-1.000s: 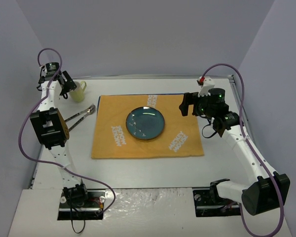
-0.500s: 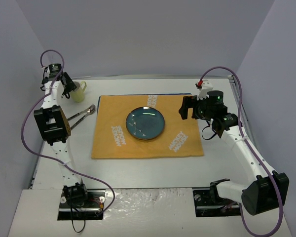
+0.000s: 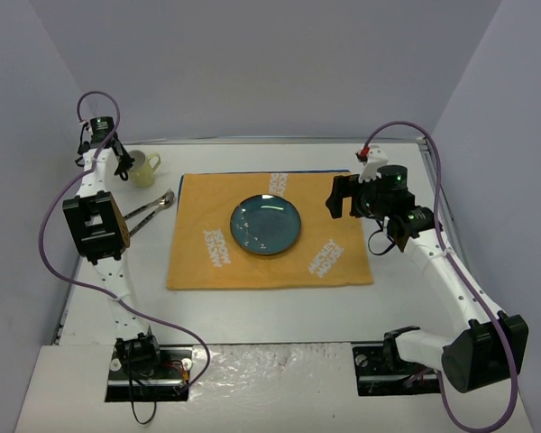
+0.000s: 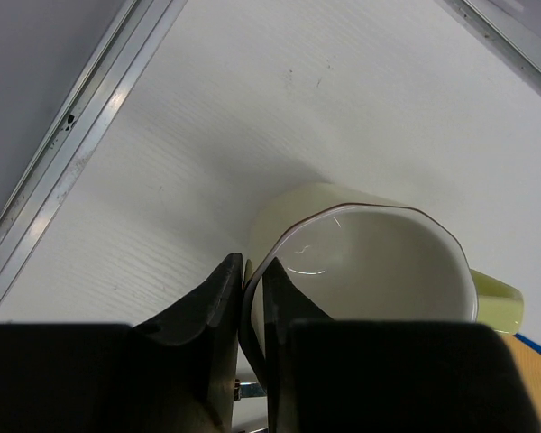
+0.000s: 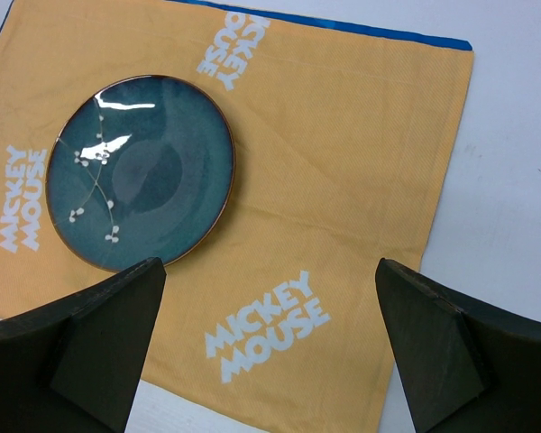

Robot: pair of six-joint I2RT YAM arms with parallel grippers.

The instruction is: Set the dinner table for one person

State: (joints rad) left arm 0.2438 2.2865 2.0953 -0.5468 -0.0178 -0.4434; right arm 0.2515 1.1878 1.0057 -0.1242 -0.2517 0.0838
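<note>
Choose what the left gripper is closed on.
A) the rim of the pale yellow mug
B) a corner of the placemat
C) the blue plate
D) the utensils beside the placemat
A: the left wrist view shows the left gripper pinching the mug wall between its fingers.

The dinner table (image 3: 270, 311) lies flat, white and rectangular, seemingly metal-rimmed at its edges

Bright, even overhead light gives soft shadows, with white glare on the blue plate (image 5: 140, 171) and mug (image 4: 370, 262).
</note>
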